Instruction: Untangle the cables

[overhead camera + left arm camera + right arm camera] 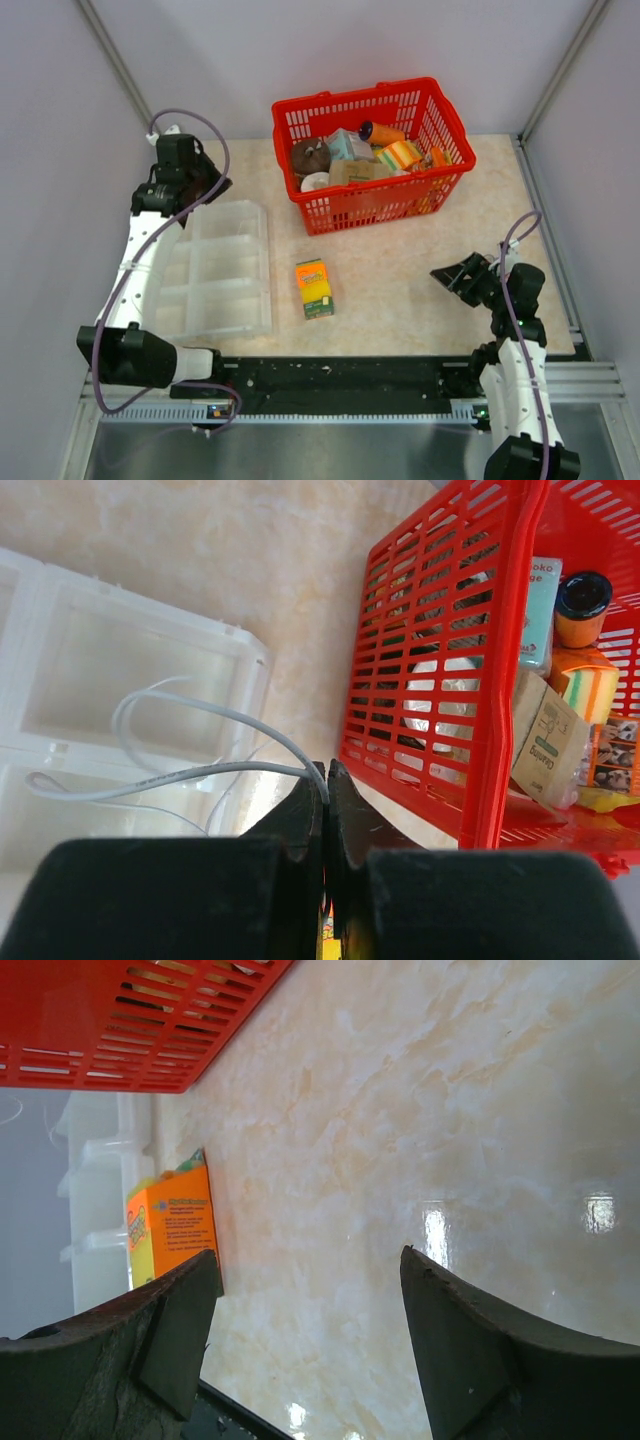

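— Looking from the top first: where do my grippers sit?
— Your left gripper hangs at the far edge of the tray, and the basket is off to its right. Your right gripper hovers above the table with its jaws spread. The box lies well to its left. From up here you cannot make out the cable; it is too thin.

— And the left wrist?
— Your left gripper is pinched tight on a pale grey cable. From the fingertips the cable runs out ahead and to the left, looping over the tray below. The basket wall stands just ahead on the right.

— Right wrist?
— Your right gripper stands wide and holds nothing, with bare table beneath it. The box shows just past the finger on the left of that view. The tray is beyond the box, and the basket is farther ahead.
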Available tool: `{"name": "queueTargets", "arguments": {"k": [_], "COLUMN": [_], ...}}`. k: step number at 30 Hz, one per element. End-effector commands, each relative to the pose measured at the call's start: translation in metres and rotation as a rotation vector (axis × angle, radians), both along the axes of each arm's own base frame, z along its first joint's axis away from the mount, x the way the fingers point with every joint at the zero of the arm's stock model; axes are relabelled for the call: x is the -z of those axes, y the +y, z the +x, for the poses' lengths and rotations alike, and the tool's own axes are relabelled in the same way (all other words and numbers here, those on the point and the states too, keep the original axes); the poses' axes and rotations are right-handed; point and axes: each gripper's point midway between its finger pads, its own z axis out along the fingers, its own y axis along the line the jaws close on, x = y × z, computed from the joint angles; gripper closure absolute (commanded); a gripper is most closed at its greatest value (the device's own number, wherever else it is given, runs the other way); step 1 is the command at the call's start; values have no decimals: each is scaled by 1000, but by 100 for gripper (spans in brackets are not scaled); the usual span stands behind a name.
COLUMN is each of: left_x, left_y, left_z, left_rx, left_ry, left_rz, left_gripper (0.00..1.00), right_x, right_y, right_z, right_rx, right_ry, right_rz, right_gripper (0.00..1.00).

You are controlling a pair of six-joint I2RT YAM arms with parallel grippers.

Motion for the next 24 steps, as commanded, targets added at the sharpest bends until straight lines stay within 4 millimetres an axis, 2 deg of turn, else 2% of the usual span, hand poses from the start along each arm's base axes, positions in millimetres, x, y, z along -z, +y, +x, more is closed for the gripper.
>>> {"name": "queueTargets", "arguments": {"k": [1,5,12,19,24], "left_x": [-31,-29,-6,18,34], "left_y": [-10,-3,5,12,14], "left_z": [4,7,17,16,22], "left_rx": [3,-22,-74,-137,-152], "left_ry": [-122,-124,-55,-12,16], "left_rz": [-115,-116,-142,-160,-172], "left_gripper": [100,100,100,100,100], "right_x": [-9,-9,-9,-10,-10], "right_y": [1,2,2,2,3], "right_z": [6,5,6,6,5], "right_rx": [-13,-18,-18,-20,-22], "right_ry": [-62,-58,-61,-64,-65], "right_rz": [-7,0,-1,-1,0], "right_gripper": [27,27,27,27,27]}}
